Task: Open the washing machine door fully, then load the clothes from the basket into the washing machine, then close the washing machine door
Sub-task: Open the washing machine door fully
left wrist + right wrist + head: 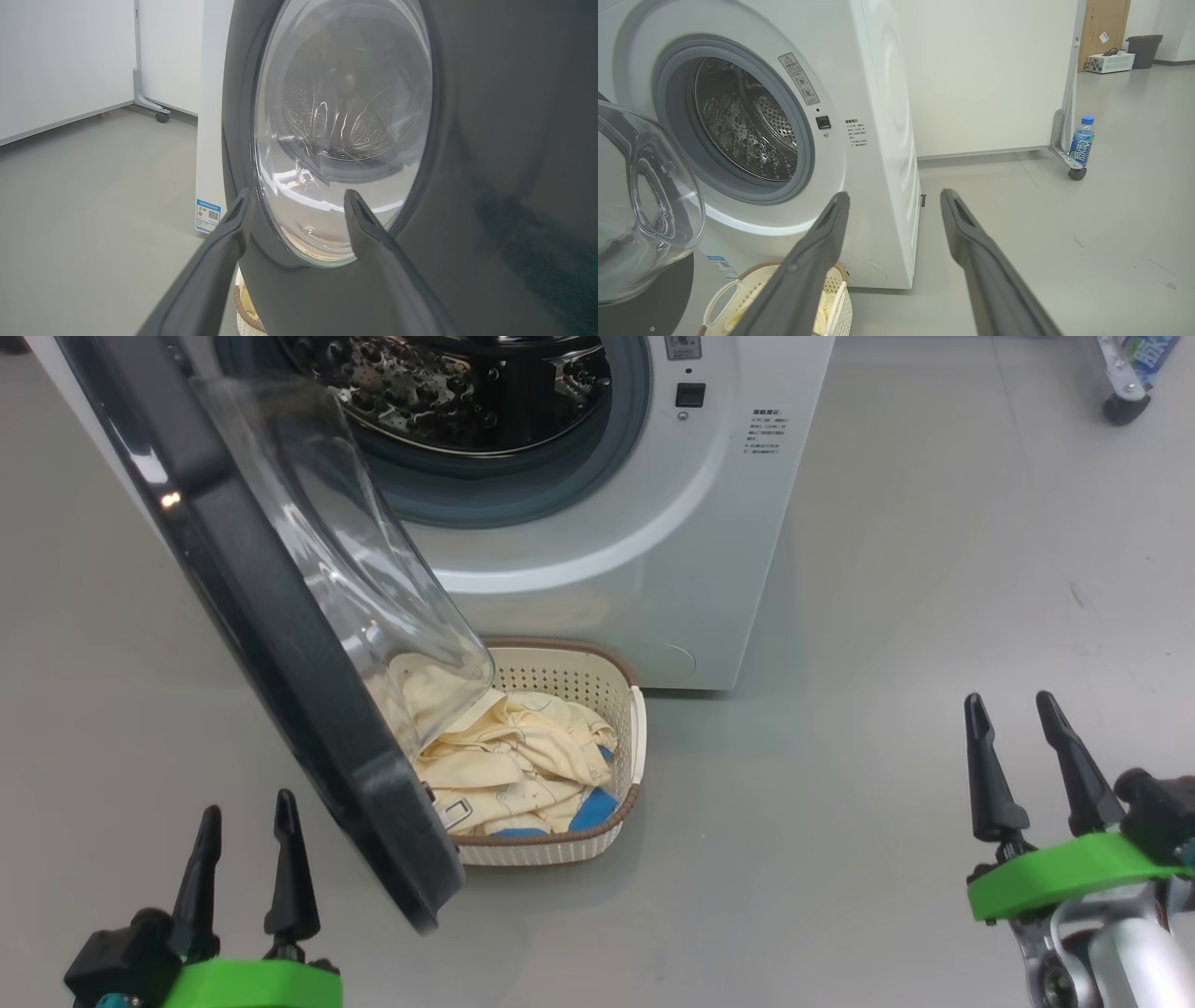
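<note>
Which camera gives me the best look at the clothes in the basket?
The head view: the clothes lie open from above in the basket, partly behind the glass of the washing machine door. The right wrist view shows a cream sliver beside its finger; the left wrist view, a yellowish blur through that glass.

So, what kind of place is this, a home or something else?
Probably a lab or office test room, not a home. The washer stands on a bare grey floor by a white partition on castors, and a cardboard box and a bin sit far behind.
</note>
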Controlling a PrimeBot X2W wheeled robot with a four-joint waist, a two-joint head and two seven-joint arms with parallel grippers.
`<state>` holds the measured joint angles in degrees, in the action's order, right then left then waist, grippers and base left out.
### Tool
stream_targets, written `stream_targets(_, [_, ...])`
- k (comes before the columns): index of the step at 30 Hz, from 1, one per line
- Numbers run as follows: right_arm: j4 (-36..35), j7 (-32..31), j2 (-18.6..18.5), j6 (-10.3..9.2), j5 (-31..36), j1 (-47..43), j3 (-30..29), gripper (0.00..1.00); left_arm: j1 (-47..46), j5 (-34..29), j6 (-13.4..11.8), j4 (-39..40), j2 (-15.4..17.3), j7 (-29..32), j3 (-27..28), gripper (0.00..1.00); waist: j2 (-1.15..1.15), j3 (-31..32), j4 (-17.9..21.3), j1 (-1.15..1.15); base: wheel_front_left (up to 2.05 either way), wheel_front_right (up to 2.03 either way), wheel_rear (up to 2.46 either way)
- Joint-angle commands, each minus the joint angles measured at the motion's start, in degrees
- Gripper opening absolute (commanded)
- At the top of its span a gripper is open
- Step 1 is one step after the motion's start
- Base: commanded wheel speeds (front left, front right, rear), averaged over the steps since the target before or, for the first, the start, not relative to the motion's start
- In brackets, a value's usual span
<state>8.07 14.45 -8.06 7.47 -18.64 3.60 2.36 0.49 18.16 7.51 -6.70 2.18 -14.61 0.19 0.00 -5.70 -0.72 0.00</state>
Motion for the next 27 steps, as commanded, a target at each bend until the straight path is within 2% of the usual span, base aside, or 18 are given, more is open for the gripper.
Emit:
stream_targets(1, [-2.02, 0.54, -0.14, 0.02, 0.77, 0.06, 0.32, 1.0, -0.85, 0.08, -0.02, 1.77, 0.7, -0.39, 2.33, 1.0, 0.0, 0.02, 0.17, 0.0, 0.0, 0.0, 0.0])
stream_targets(10, [-2.56, 0.54, 2.23, 0.02, 2.51, -4.32, -3.76, 1.0, -0.41, 0.09, -0.02, 1.64, 0.7, -0.39, 2.79, 1.0, 0.0, 0.35, 0.85, 0.0, 0.0, 0.0, 0.0])
stream_targets(27, [-2.0, 0.54, 3.12, 0.02, 2.94, -4.88, -4.08, 1.0, 0.36, 0.03, -0.02, 1.3, 0.7, -0.39, 3.31, 1.0, 0.0, 0.32, 1.44, 0.0, 0.0, 0.0, 0.0])
